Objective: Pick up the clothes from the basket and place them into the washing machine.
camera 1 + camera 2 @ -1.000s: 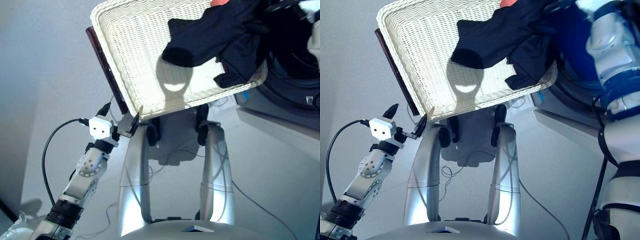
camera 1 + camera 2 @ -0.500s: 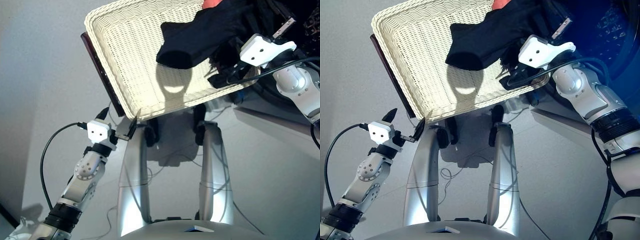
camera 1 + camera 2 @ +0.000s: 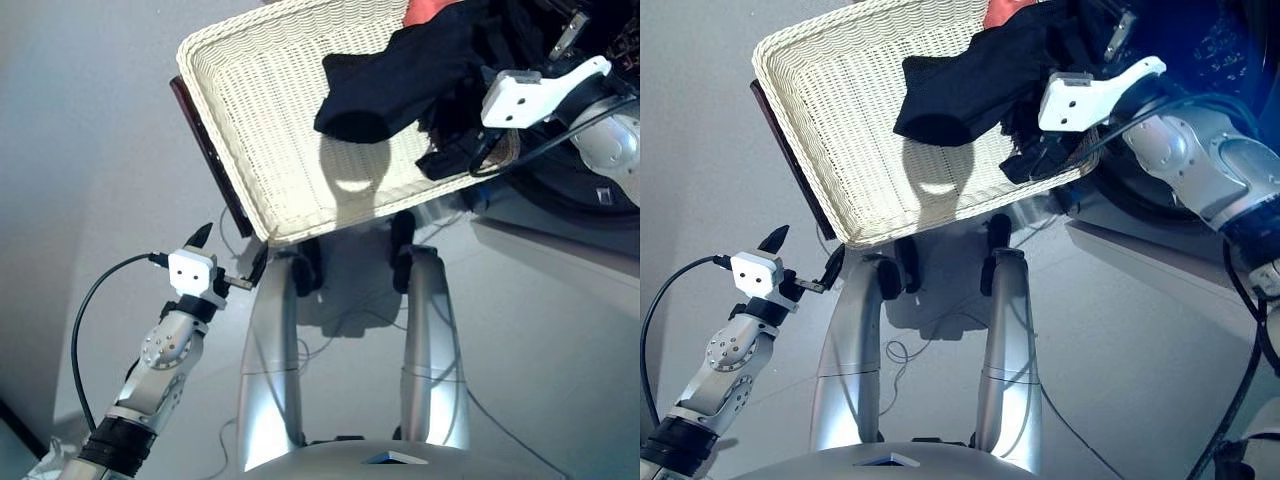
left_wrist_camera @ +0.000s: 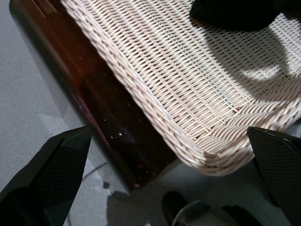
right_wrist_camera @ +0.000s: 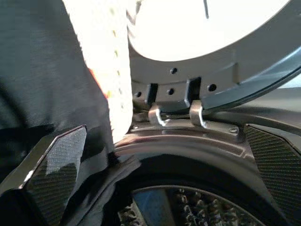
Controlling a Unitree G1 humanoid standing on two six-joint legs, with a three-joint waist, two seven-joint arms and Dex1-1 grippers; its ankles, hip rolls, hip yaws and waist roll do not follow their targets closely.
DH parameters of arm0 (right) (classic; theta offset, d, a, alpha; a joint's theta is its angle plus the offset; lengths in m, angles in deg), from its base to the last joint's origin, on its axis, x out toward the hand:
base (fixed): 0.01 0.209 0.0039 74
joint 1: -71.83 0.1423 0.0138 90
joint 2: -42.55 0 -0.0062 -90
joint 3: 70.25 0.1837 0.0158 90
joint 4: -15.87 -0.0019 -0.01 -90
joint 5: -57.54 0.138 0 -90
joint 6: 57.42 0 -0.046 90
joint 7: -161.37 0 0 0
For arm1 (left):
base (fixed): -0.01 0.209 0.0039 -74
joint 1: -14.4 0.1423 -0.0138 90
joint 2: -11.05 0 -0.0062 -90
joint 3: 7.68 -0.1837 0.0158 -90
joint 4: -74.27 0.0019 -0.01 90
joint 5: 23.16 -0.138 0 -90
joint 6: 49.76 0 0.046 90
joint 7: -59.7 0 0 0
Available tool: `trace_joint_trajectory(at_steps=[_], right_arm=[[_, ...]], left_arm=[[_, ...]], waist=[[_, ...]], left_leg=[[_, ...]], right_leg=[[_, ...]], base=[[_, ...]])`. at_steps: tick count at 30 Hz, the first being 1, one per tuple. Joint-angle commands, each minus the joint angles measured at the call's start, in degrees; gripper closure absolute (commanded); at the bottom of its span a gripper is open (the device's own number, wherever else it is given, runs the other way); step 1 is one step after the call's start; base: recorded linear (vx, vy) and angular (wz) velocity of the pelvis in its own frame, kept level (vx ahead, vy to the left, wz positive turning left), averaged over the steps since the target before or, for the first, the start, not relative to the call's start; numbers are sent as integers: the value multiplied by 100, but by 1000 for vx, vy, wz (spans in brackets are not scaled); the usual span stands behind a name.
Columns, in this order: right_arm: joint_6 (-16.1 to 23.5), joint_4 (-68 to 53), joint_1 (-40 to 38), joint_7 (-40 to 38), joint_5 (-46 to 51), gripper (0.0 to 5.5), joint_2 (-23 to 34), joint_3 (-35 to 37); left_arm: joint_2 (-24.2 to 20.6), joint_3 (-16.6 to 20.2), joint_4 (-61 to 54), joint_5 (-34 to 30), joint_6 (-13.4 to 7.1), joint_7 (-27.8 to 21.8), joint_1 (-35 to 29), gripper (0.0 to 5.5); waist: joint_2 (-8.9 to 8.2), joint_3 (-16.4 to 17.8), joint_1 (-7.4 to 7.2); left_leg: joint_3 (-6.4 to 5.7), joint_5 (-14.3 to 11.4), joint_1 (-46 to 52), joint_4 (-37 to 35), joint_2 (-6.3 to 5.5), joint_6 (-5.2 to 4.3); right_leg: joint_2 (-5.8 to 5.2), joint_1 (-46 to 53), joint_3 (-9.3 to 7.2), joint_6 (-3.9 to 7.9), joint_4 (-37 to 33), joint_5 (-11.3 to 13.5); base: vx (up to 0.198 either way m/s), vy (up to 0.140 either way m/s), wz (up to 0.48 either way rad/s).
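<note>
The cream wicker basket (image 3: 270, 120) lies on a dark red-brown board (image 3: 205, 150). The clothes are piled at its right end: a dark garment (image 3: 400, 80) and a coral red one (image 3: 430, 10) at the far edge. My right gripper (image 5: 162, 136) is open at that end, above the basket's rim. It faces the washing machine (image 3: 590, 170), whose drum (image 5: 188, 207) and door hinge (image 5: 174, 113) show ahead. Dark cloth (image 5: 42, 84) lies beside one of its fingers. My left gripper (image 3: 232, 250) is open and empty, just below the basket's near corner (image 4: 211, 160).
The washer's porthole door (image 5: 211, 28) stands open above the drum hole. Thin cables (image 3: 340, 320) trail over the grey floor under the basket. A black cable (image 3: 90, 300) loops off my left forearm.
My right arm has swung in from the right edge to the clothes end of the basket. The left gripper has dropped slightly from the basket's corner. The head view is much the same.
</note>
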Motion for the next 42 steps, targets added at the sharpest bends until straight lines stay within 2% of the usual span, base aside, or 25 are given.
trace_joint_trajectory(at_steps=[1,9,15,22,29,36,37,38,42], right_arm=[[-78,475,592,178,18,0,-576,-335],[-125,1517,906,894,433,0,-1721,-1000],[-183,2177,685,1295,632,0,-2244,-1093],[-376,3535,386,1203,388,0,-2827,-860],[-844,5004,655,571,-879,0,-2968,-849],[-1257,5975,1034,403,-1377,0,-2974,-900],[-1293,6057,1062,353,-1428,198,-2958,-897],[-1322,6112,1086,274,-1450,550,-2923,-895],[-1442,6215,1238,89,-1535,550,-2861,-836]], left_arm=[[94,264,-344,109,-228,-83,289,0],[267,389,-414,209,-157,-286,274,0],[414,436,-485,301,-138,-438,239,0],[572,445,-584,274,-101,-473,141,0],[714,492,-768,113,-37,-291,53,0],[840,387,-994,176,119,-288,58,0],[850,382,-1022,182,135,-284,68,0],[848,362,-1036,182,148,-274,57,0],[815,388,-1100,163,165,-202,76,0]], waist=[[-55,-29,111],[-14,58,244],[11,115,325],[76,186,411],[130,286,442],[157,297,432],[159,297,434],[163,298,438],[170,289,444]], left_leg=[[-141,679,-124,-731,-40,-106],[-140,744,-116,-797,-80,-112],[-140,760,-111,-802,-103,-104],[-128,777,-118,-816,-143,-79],[-107,770,-156,-800,-152,-68],[-119,778,-190,-813,-166,-68],[-121,779,-191,-815,-165,-69],[-122,782,-193,-822,-165,-70],[-111,805,-186,-873,-172,-76]], right_leg=[[-3,222,-277,-263,-384,178],[-33,218,-305,-268,-394,220],[-46,215,-299,-269,-387,233],[-46,219,-300,-269,-414,259],[-36,173,-302,-270,-390,296],[-38,110,-299,-287,-377,308],[-37,110,-301,-288,-374,309],[-37,108,-302,-286,-376,312],[-29,114,-305,-285,-401,321]], base=[[0,0,0],[0,0,0],[0,0,0],[0,0,0],[0,0,0],[0,0,0],[0,0,0],[0,0,0],[0,0,0]])
